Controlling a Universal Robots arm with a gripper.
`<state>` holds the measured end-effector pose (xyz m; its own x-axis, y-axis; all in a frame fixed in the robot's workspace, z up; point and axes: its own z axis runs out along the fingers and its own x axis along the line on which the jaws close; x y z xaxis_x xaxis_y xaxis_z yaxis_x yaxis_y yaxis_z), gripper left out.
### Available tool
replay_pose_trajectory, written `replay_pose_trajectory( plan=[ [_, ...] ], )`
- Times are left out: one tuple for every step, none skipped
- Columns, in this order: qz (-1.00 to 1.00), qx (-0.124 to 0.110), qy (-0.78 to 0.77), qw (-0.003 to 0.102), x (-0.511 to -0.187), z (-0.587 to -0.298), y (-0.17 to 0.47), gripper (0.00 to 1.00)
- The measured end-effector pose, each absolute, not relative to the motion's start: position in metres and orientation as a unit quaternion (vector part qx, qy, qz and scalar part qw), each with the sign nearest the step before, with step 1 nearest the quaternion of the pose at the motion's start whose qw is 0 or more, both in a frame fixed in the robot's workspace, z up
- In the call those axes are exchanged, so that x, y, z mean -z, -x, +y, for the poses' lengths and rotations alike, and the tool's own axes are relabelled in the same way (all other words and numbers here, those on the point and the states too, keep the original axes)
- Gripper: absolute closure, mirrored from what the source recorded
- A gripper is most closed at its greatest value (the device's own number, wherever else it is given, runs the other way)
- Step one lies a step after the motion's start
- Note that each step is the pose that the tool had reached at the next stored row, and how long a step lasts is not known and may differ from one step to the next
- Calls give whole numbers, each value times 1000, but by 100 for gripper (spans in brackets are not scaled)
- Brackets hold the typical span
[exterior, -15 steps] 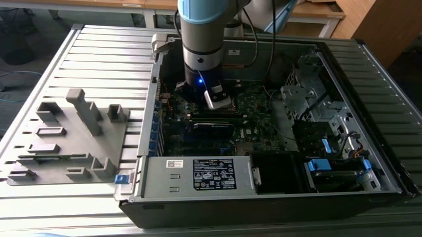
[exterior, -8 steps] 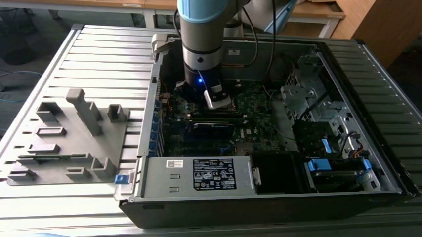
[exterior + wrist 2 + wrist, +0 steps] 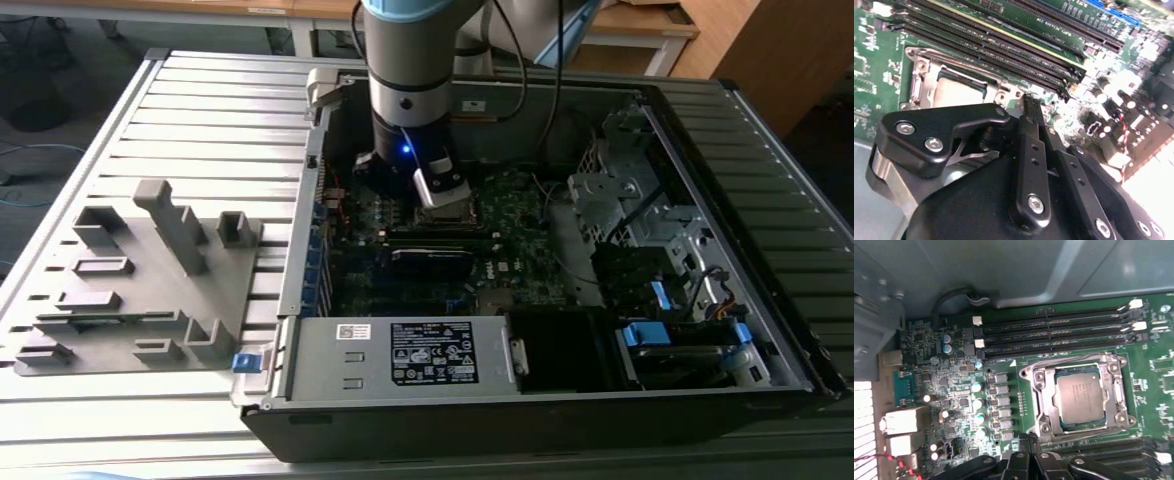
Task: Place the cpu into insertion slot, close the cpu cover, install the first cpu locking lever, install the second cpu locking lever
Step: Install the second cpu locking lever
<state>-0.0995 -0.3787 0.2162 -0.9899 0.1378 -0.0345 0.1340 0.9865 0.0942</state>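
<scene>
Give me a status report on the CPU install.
Claw shut, empty, beside the socket. CPU seated in insertion slot, CPU cover down around it. Nothing in the way.

1. Your arm [image 3: 407,60] stands nearly upright in the exterior view, its silver-grey column dropping straight down from the top edge, with a pale blue joint band at the very top.
2. Below the column you see a black wrist section [image 3: 400,145] carrying a small blue light.
3. A pale camera block [image 3: 441,185] is mounted at the wrist, tilted towards the exterior view's right.
4. Your gripper [image 3: 1029,100] shows in both wrist views as black linkage bars with silver screws; in the second wrist view its fingers [image 3: 1031,145] lie pressed together, with no gap and nothing between them.
5. In the first wrist view the gripper [image 3: 1029,437] tips meet at a point.
</scene>
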Motion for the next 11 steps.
replay_pose_trajectory(
  plan=[
    [996, -46, -68, 20, -219, -379, 99, 89],
    [996, -46, -68, 20, -222, -379, 99, 89],
    [996, -46, -68, 20, -224, -379, 99, 89],
    [996, -46, -68, 20, -228, -379, 99, 89],
    [996, -46, -68, 20, -230, -379, 99, 89],
    [996, -46, -68, 20, -233, -379, 99, 89],
    [996, -46, -68, 20, -235, -379, 99, 89],
    [996, -46, -68, 20, -236, -379, 99, 89],
    [996, -46, -68, 20, -236, -379, 99, 89],
    [996, -46, -68, 21, -236, -379, 99, 89],
    [996, -46, -68, 20, -237, -379, 99, 89]
  ],
)
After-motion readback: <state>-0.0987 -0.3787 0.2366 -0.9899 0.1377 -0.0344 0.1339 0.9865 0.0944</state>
